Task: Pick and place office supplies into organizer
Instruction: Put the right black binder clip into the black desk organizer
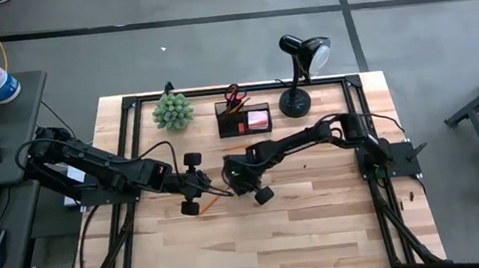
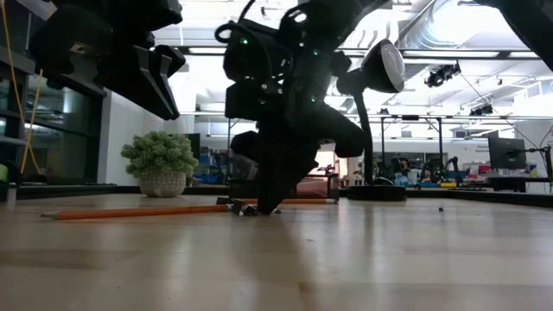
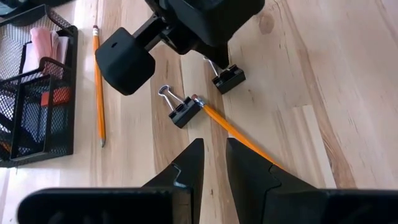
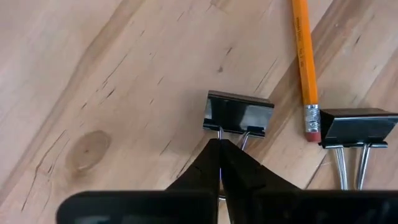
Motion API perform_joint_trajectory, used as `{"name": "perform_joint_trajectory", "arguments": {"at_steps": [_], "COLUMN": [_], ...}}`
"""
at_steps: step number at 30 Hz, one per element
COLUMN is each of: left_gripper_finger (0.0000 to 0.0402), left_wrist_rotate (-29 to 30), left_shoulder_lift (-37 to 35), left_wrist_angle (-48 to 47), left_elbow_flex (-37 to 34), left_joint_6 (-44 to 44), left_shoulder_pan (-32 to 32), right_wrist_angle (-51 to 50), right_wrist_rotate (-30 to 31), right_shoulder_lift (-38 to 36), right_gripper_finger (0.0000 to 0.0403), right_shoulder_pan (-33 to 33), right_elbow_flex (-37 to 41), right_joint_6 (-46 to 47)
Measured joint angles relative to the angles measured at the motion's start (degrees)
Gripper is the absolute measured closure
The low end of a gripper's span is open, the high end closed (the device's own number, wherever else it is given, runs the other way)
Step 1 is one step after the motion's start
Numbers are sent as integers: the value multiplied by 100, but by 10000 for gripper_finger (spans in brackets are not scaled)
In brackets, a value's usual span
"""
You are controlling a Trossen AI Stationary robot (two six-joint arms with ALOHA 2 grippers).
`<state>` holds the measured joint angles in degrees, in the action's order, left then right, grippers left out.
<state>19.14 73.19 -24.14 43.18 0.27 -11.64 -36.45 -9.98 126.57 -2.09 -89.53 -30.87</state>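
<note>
Black steel binder clip (image 4: 238,114): light, stiff, slippery; pinched by wire loops in shut right hand (image 4: 220,163); left hand (image 3: 213,163) narrowly parted, empty.

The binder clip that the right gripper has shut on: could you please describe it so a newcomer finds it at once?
Start at the black mesh organizer at the table's far edge and come toward the table's middle, where both grippers meet. Two black binder clips lie there: this binder clip has its wire handles pinched by the right gripper, while the other binder clip touches a pencil's eraser.
</note>
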Motion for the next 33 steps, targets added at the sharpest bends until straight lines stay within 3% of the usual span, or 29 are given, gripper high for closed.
{"name": "perform_joint_trajectory", "arguments": {"at_steps": [8,15,24,33], "left_gripper_finger": [344,344,344,344], "left_wrist_rotate": [-63,-67,-63,-139], "left_shoulder_lift": [0,0,0,0], "left_wrist_angle": [-264,-523,-564,-564], "left_elbow_flex": [0,0,0,0], "left_joint_6": [81,79,79,74], "left_shoulder_pan": [-2,-2,-2,0], "right_wrist_angle": [-879,-1372,-1131,-570], "right_wrist_rotate": [628,779,1425,1404], "right_shoulder_lift": [60,51,34,27], "right_gripper_finger": [403,403,403,403], "right_shoulder_pan": [200,346,1008,1704], "right_elbow_flex": [-769,-1327,-1539,-1543], "right_joint_6": [-34,-196,-403,-560]}}
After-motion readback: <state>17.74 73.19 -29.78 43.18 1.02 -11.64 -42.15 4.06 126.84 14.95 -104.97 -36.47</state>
